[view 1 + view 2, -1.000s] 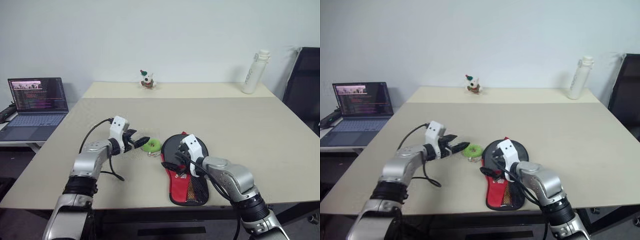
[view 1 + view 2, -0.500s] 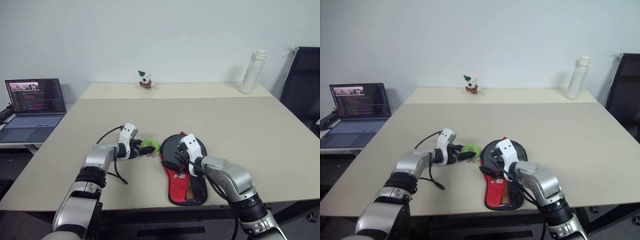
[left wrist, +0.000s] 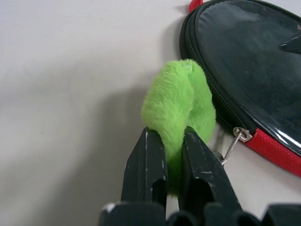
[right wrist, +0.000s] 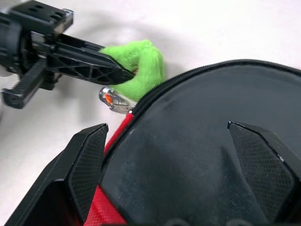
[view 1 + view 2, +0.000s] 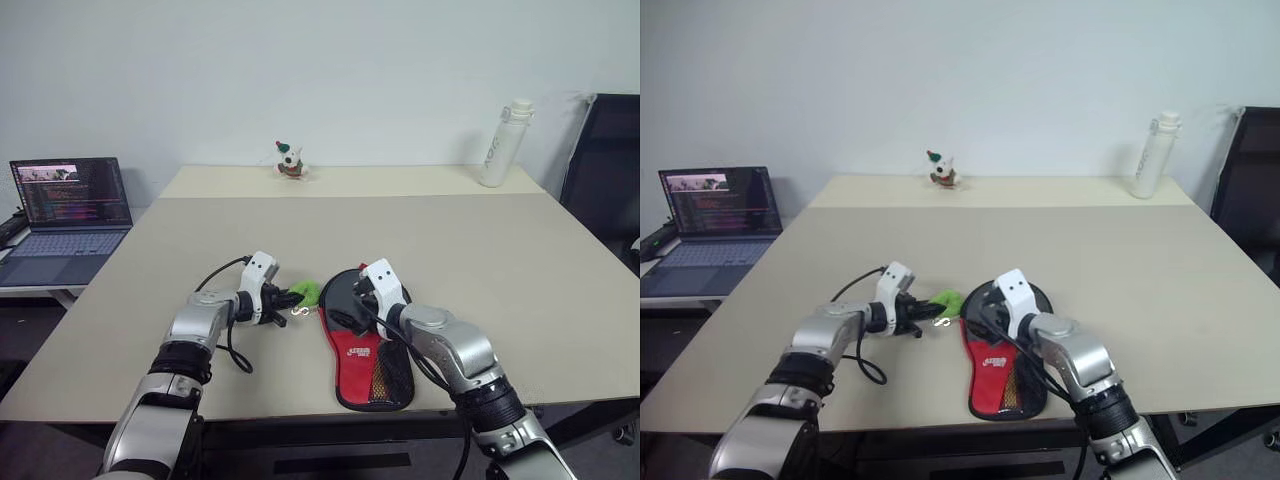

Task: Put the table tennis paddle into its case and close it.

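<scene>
Tabletop, pale beige and wide, carries everything here. Beyond its left edge an open laptop stands on a lower surface; at the far right a white bottle stands upright, and a small toy figure sits at the far middle.

Near the front edge lies the case, flat, its long axis running from the front edge toward the far side: the round black end points away, the red narrow end with the mesh pocket toward the front. The paddle cannot be made out; whether it is inside the case cannot be told.

The right claw hovers over the black round end, its two fingers spread wide to either side of it and gripping nothing. Its arm hides part of the case's right side in the head views.

The left claw is pinched tight on the green ring charm, squashing it just beside the case's left zip edge. A small metal clip joins charm and zip; its details are hard to make out.
</scene>
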